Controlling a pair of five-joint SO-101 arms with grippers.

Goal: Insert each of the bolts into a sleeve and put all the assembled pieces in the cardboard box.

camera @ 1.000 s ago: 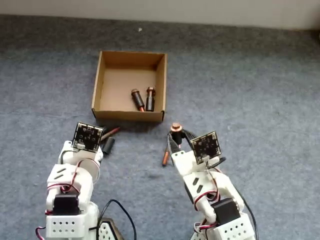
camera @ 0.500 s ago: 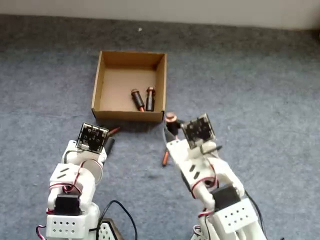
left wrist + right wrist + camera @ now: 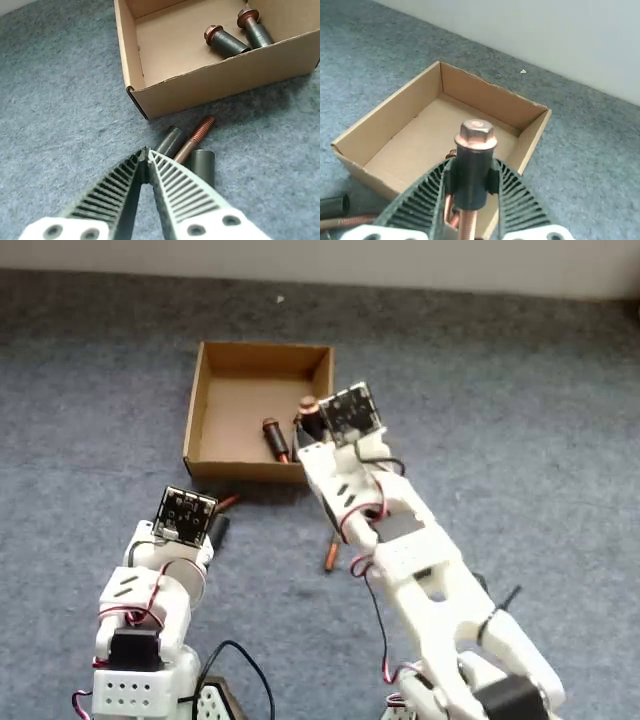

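While the right end effector [image 3: 470, 172] grips a sleeve [image 3: 470, 187] with a bolt [image 3: 476, 134] inside over the cardboard box [image 3: 200, 410], its arm [image 3: 400, 540] hides the box's 5 o'clock corner. The left end effector [image 3: 146, 155] is clenched and empty. The desk [image 3: 520, 420] is grey carpet, with a white wall [image 3: 400, 255] at 12 o'clock.

- No text, label, brand, number or sign could be read anywhere.
- The cardboard box [image 3: 225, 80] showed plain brown walls, without any print.

High overhead; wrist views close; shared cardboard box [image 3: 255, 472]
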